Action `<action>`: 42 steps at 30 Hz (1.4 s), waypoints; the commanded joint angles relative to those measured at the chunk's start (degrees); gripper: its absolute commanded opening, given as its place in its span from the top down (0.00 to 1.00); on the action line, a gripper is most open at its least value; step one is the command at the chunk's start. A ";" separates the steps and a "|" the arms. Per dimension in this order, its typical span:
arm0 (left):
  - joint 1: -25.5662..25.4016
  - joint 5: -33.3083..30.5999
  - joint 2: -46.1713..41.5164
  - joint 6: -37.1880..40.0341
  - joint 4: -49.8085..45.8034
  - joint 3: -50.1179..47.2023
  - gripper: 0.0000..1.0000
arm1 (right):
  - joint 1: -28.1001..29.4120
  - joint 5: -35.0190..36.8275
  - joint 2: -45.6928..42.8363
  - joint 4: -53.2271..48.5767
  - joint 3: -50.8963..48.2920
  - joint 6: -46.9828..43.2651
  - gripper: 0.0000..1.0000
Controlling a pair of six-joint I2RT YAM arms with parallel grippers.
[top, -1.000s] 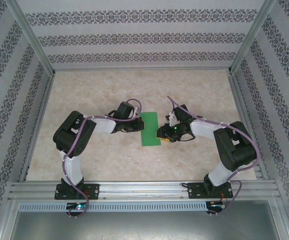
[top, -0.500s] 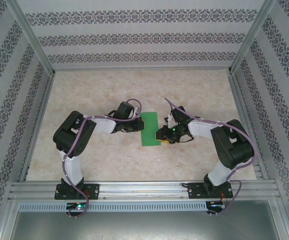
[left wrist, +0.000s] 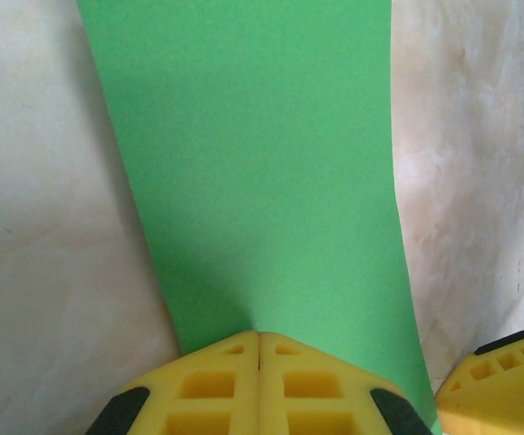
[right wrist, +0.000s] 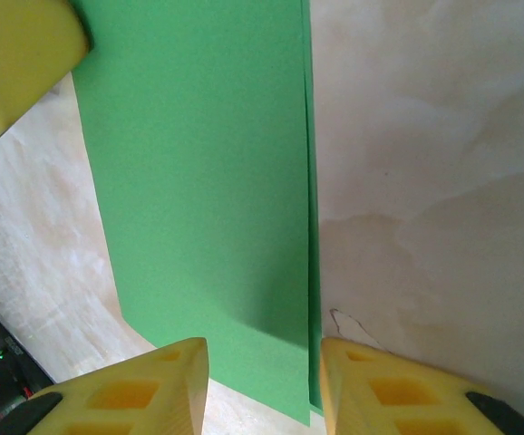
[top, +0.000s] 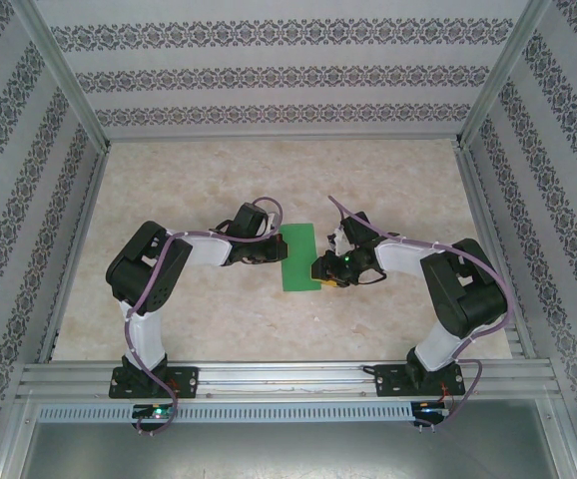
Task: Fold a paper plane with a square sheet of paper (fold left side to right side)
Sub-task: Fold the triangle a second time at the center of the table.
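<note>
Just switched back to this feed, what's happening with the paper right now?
The green sheet of paper lies on the table, already folded into a narrow rectangle. The left gripper is shut, tips on its left edge, apparently pinning it. The right gripper is open at the near right corner, astride the edge where two layers show, not gripping.

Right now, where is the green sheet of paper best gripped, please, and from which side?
Probably grip the square sheet of paper at its loose doubled edge, coming from the right: it lies flat, but the layers there sit slightly offset, offering a lip. The shut left tool sits at the opposite side.
</note>
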 commanded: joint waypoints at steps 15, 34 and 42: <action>-0.53 -1.40 1.08 0.33 -1.81 -1.95 1.00 | -1.20 -4.48 -0.50 3.74 -0.92 2.06 0.65; -0.48 -0.94 1.07 0.24 -1.51 -2.00 1.00 | -5.43 -11.27 6.57 9.20 4.72 -0.24 0.58; -0.55 -1.09 0.62 0.44 -1.58 -1.80 1.00 | -6.84 -11.25 9.38 9.63 6.66 0.14 0.64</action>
